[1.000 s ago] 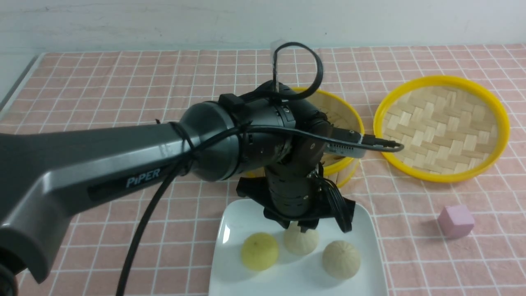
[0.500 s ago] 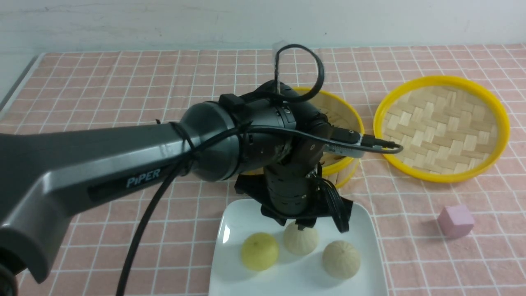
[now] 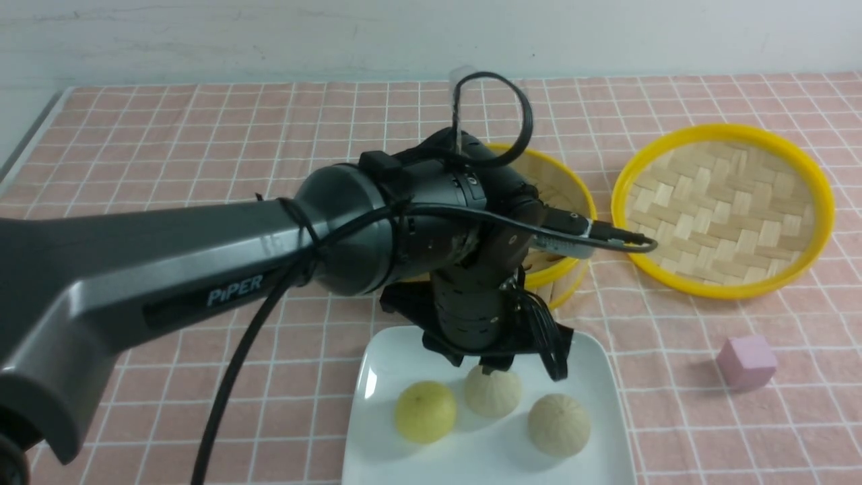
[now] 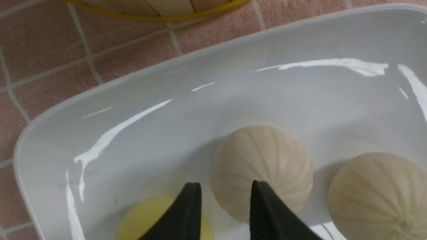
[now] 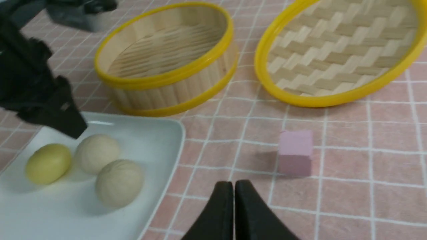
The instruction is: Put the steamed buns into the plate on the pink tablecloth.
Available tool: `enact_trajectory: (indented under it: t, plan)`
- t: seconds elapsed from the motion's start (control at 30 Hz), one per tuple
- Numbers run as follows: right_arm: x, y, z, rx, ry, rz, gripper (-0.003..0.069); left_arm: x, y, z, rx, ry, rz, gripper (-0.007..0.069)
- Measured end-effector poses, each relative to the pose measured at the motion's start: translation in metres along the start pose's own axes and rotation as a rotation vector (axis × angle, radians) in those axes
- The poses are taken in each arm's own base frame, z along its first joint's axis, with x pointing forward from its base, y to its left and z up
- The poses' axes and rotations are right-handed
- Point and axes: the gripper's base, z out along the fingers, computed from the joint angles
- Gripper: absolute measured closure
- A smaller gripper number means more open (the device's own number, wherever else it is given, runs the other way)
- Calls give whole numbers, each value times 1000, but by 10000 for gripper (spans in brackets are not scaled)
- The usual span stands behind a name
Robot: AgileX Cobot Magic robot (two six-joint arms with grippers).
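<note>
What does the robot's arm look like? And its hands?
The left arm is a thick, smooth dark grey tube with "PIPER" written on it in pale letters and black cables tied along it, one curling into a loop. The left hand and the right hand each have two pointy black fingers.

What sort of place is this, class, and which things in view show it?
Probably a robot practice table staged like a dim sum setting: a pink tablecloth, a bamboo steamer basket and steamed buns on a white plate, with a robot arm over them and a bare wall behind.
</note>
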Motion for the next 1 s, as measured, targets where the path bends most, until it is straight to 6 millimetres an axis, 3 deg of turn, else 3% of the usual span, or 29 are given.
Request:
enact_trajectory:
  t: [0.17,0.33,0.5,0.57,0.63,0.7,0.73,0.87,0.9,1.0]
  plan:
    - [20,-14,6,141,-41,-6,624,-2,0,-6,-16,13,24,389]
    - [45,-26,14,253,-11,17,617,-14,-1,-24,-30,-2,77,397]
    - [55,-30,19,276,-12,26,610,-26,0,-48,-63,-19,128,504]
    - [54,-30,20,274,-37,24,605,-30,2,-67,-69,-42,163,591]
    - [54,-30,20,273,-45,23,603,-30,5,-87,-57,-78,175,617]
    - [54,-30,20,272,-47,22,601,-27,11,-109,-51,-117,177,623]
    - [54,-30,20,272,-48,22,600,-27,11,-109,-57,-115,179,623]
    - [54,-30,20,277,-50,24,593,-19,28,-158,-77,-225,175,623]
    - [54,-30,20,277,-50,24,593,-19,28,-160,-75,-230,174,623]
    - [53,-31,19,298,-55,31,587,-10,40,-192,-78,-314,164,623]
